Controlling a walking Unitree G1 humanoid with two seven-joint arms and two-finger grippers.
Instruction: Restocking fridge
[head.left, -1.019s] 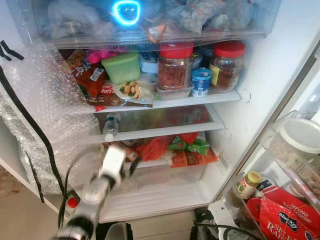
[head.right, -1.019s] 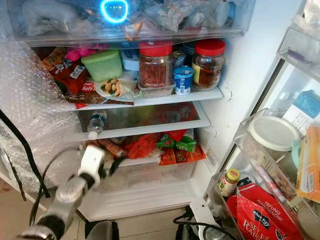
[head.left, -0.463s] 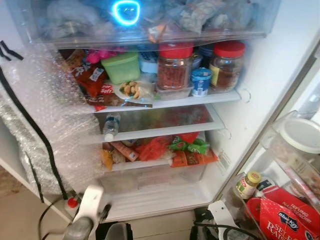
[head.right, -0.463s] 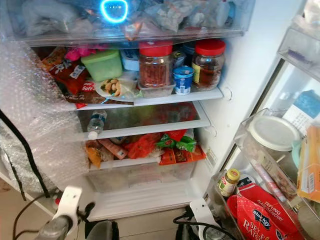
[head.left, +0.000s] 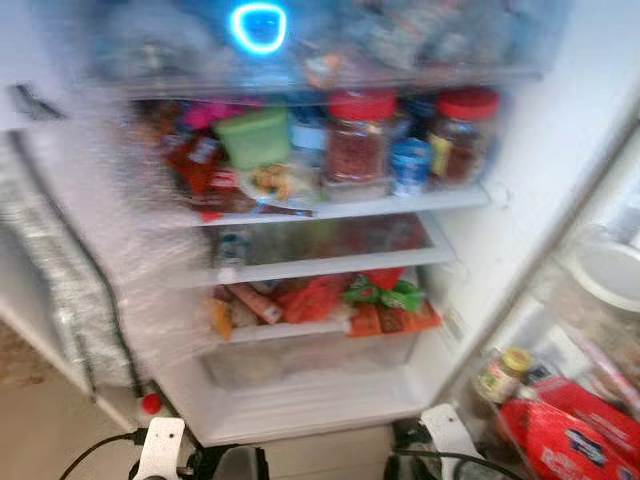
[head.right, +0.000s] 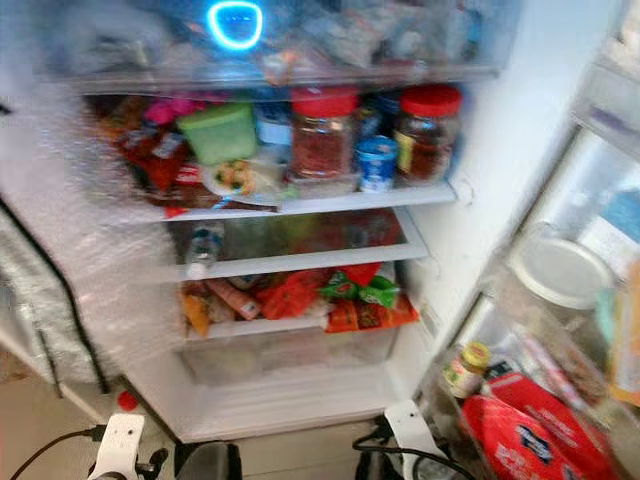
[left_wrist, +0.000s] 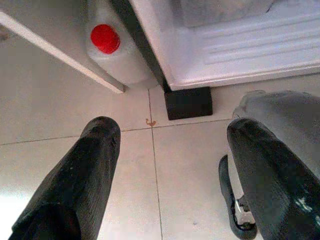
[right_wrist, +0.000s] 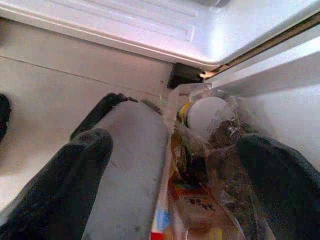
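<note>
Hanging wide apart, the left pincer (left_wrist: 170, 165) holds nothing above the floor (left_wrist: 50, 115).

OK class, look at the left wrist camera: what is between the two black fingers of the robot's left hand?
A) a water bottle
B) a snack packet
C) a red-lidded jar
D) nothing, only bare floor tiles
D: the left hand is open over the tiled floor with nothing gripped; the bottle with the red cap stands apart, beside the fridge base.
</note>
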